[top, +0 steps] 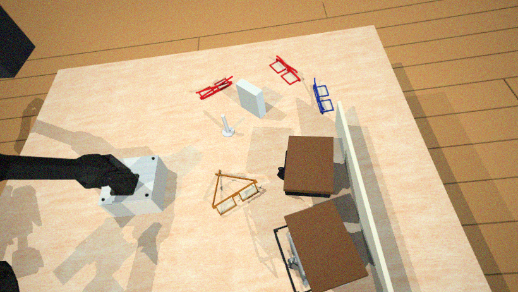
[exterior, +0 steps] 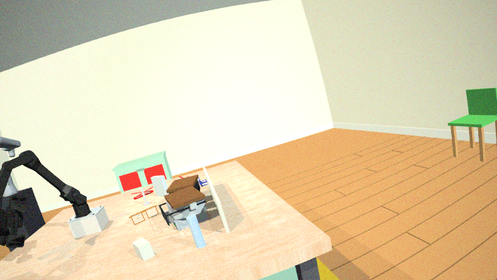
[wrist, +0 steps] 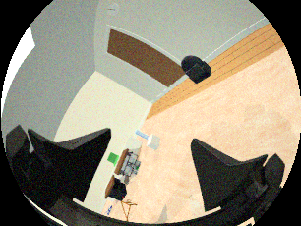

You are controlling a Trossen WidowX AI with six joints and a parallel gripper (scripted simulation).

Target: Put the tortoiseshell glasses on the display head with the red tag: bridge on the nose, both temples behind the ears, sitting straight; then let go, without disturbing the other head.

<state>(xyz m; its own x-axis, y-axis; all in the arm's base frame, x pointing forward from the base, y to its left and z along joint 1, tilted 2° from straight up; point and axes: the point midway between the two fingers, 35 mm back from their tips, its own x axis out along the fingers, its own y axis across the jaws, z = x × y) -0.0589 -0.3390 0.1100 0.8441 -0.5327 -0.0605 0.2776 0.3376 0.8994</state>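
End effector (exterior: pixel 14 240) (wrist: pixel 151 138) fingers stand nearly as wide as they go, with nothing between them, so you have the pickup still to make. The counter (top: pixel 108 90) (exterior: pixel 285 222) (wrist: pixel 246 108) spreads out ahead of them, with the upright cream panel (top: pixel 362 195) (exterior: pixel 215 200) at its far side.

Just your side of that panel are two brown-topped display heads, well beyond the fingertips: a black one (top: pixel 307 165) (exterior: pixel 182 183) (wrist: pixel 118 189) and a grey one (top: pixel 326 246) (exterior: pixel 184 196) (wrist: pixel 130 164). You can't make out the red tag on either, so confirm the target before committing. A black rectangular frame (top: pixel 283 253) (exterior: pixel 162 212) stands at the grey head's front; take care not to catch it.

Your tortoiseshell glasses (top: pixel 235 193) (exterior: pixel 142 212) (wrist: pixel 129 202), by their amber-brown look, rest on the counter ahead of the end effector and nearer to it than the heads, apart from both, temples angled in and crossing at their ends.

Judging from this, your step is the approach. Bring the open fingers over to the glasses, line them up with the front bar near the bridge, and close gently. Those thin temples could snag or twist, and they probably need to spread before they'll pass the ears.
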